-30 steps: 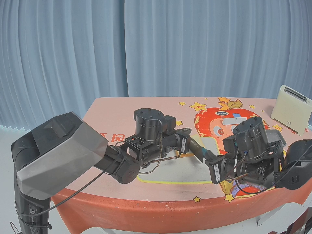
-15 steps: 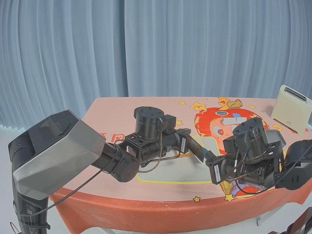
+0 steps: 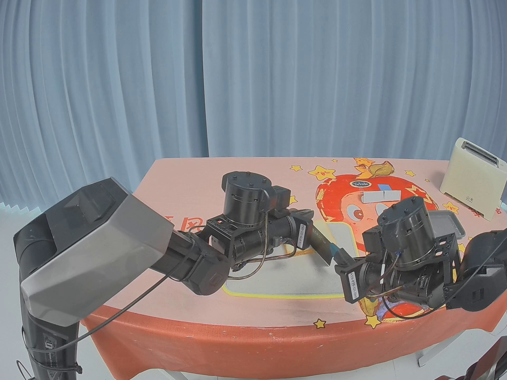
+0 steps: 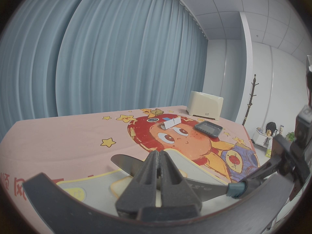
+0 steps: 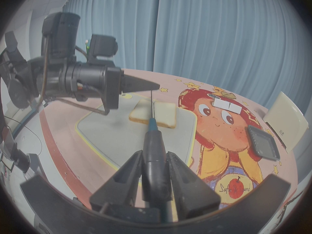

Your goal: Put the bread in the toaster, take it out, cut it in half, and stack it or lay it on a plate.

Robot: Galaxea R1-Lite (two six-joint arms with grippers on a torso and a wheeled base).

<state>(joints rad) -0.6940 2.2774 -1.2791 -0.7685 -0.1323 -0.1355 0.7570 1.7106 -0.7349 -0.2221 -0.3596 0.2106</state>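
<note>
Now gripping the knife (image 5: 152, 140) firmly in the right hand (image 5: 155, 168), dipped slightly lower, blade across the bread (image 5: 165, 114) on the cutting board (image 5: 107, 130) near the front edge of the worktop (image 3: 190, 186). Nudged the clenched left hand (image 4: 159, 158) closer. Probably starting the halving cut.

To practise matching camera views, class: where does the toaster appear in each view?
Head view: toaster at the table's far right corner.
Left wrist view: toaster at the far table edge, beyond the dark tray.
Right wrist view: toaster at the table edge, past the dark tray.
Shared landmark: the dark tray.
</note>
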